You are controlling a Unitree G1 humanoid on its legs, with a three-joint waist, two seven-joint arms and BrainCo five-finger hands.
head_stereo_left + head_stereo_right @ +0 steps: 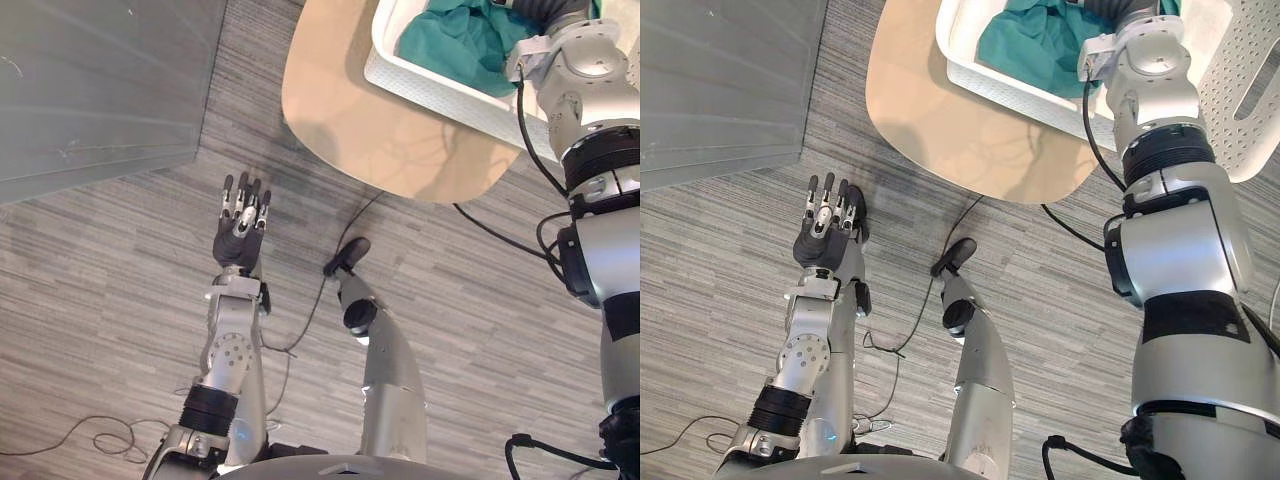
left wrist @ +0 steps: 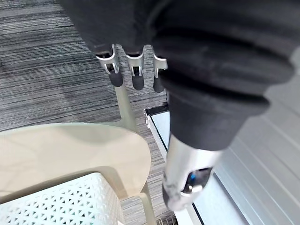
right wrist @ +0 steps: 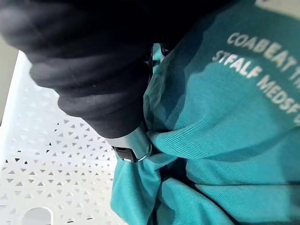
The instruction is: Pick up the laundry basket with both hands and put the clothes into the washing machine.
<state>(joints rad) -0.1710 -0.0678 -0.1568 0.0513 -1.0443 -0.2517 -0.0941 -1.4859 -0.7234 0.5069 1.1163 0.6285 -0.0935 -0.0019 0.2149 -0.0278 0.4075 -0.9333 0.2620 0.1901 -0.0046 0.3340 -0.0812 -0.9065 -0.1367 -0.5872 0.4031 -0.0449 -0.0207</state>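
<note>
While clothes (image 1: 460,45) (teal) lie inside, the basket (image 1: 420,76) tops a table (image 1: 400,150).

A pale wooden table (image 1: 400,150) with rounded corners stands on a grey striped floor (image 1: 100,320). A flat grey panel (image 1: 100,80) meets the floor near the table's edge.

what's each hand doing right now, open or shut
Left hand: open, fingers straight, holding nothing.
Right hand: down among the teal clothes in the laundry basket, closed on them.
</note>
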